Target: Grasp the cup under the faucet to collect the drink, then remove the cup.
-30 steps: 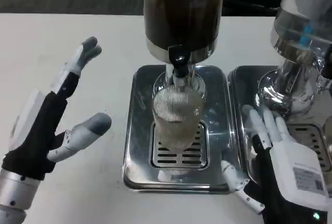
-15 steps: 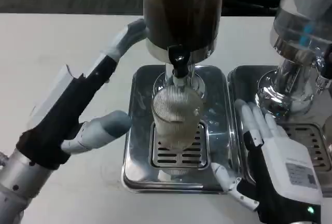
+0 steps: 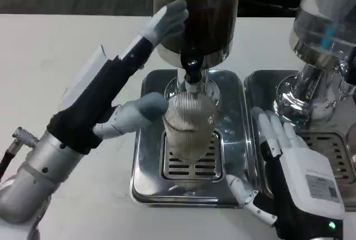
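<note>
A ribbed, clear glass cup (image 3: 189, 126) stands upright on the slotted grate of a shiny metal drip tray (image 3: 146, 173), directly under the black faucet (image 3: 192, 69) of a tall dispenser with dark contents (image 3: 196, 12), all on a white surface (image 3: 55, 56). The left hand (image 3: 119, 90) reaches in from the left, fingers spread, thumb beside the cup and upper fingers against the dispenser, gripping nothing. The right hand (image 3: 292, 168) hovers with fingers apart and empty above the tray's right edge, near a second metal dispenser (image 3: 320, 56).
</note>
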